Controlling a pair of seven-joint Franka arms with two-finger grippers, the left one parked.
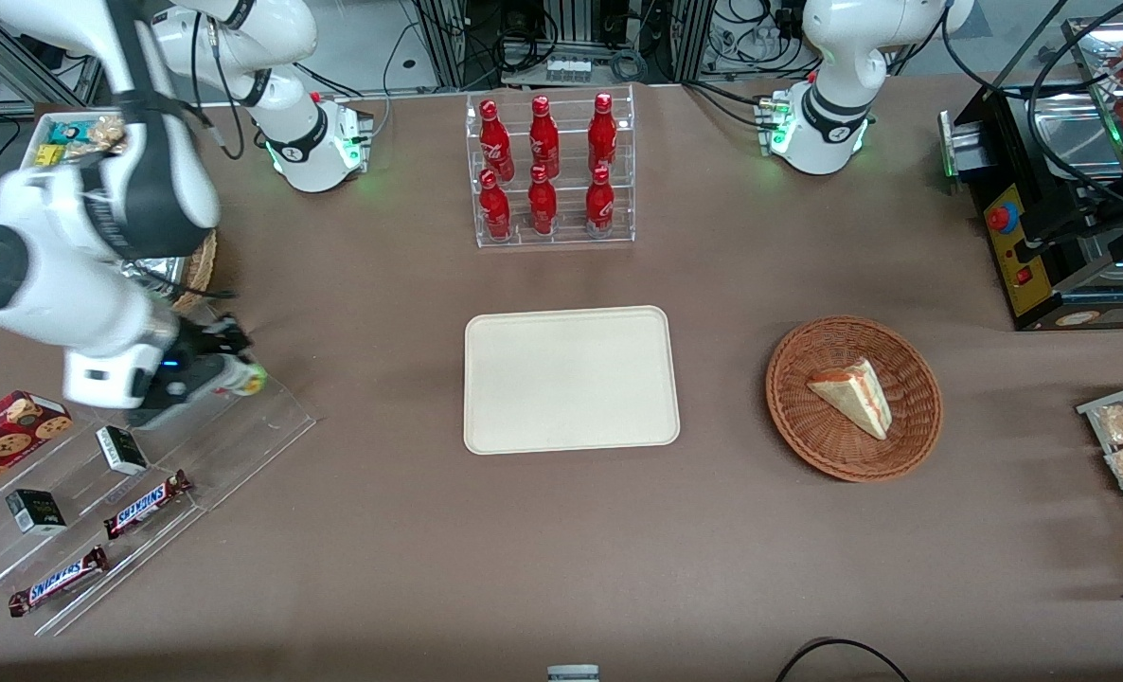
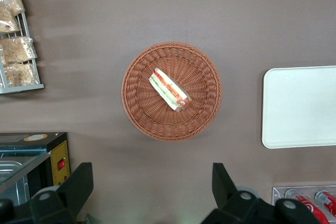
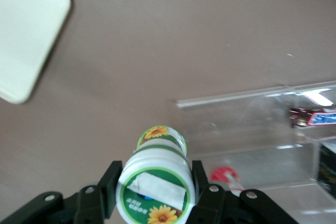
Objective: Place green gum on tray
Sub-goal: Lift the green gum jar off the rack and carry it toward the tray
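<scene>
Green-lidded yellow-green gum bottle (image 3: 156, 188) is clamped in the black two-finger gripper (image 3: 155, 187), above the clear acrylic rack (image 1: 240, 426), well apart from the cream rectangular tray (image 1: 571, 379).

The claw (image 1: 232, 365) holds the green gum (image 1: 247, 379) between its fingers above the clear stepped stand (image 1: 135, 493) at the working arm's end of the table (image 1: 561, 568). The tray (image 1: 571, 379) lies mid-table, well apart from the gum, with the bottle rack (image 1: 552, 170) farther from the front camera. A wicker basket (image 1: 853, 398) holding a sandwich wedge (image 1: 853, 396) sits toward the parked arm's end.
</scene>
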